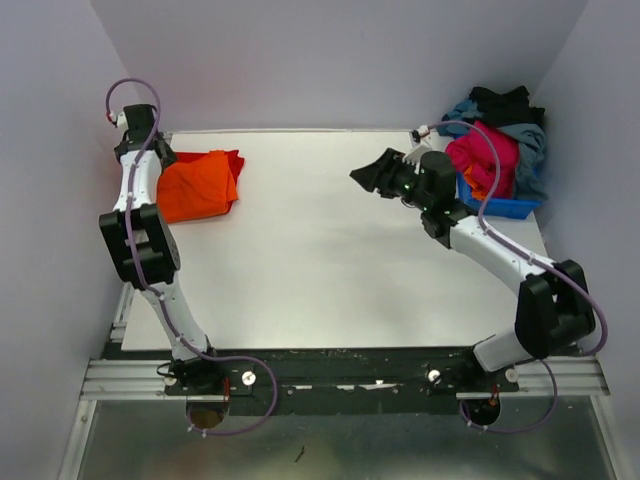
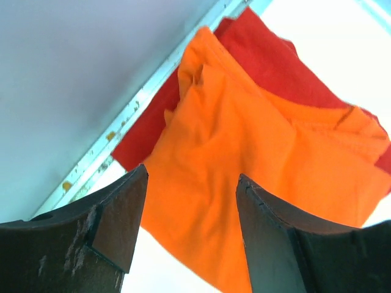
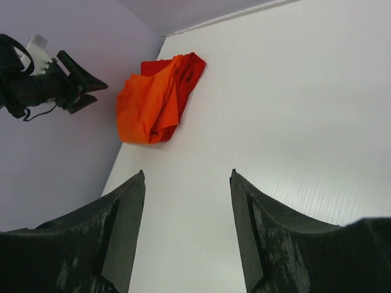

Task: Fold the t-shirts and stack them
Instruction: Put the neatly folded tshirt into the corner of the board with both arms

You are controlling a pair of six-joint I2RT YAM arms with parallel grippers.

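Observation:
A folded orange t-shirt (image 1: 195, 188) lies on a red t-shirt (image 1: 232, 160) at the table's back left. In the left wrist view the orange shirt (image 2: 256, 159) covers most of the red one (image 2: 269, 67). My left gripper (image 1: 162, 157) is open and empty, hovering just above the orange shirt's left edge; its jaws (image 2: 192, 180) stand wide apart. My right gripper (image 1: 372, 175) is open and empty above bare table at back centre-right, pointing left (image 3: 187, 177). It sees the orange shirt (image 3: 146, 107) and the red shirt (image 3: 190, 70) far off.
A blue bin (image 1: 500, 208) at the back right holds a heap of shirts: pink (image 1: 485, 155), grey-blue (image 1: 530, 150) and black (image 1: 505, 100). Lilac walls close the table at back and both sides. The left arm (image 3: 43, 85) shows in the right wrist view.

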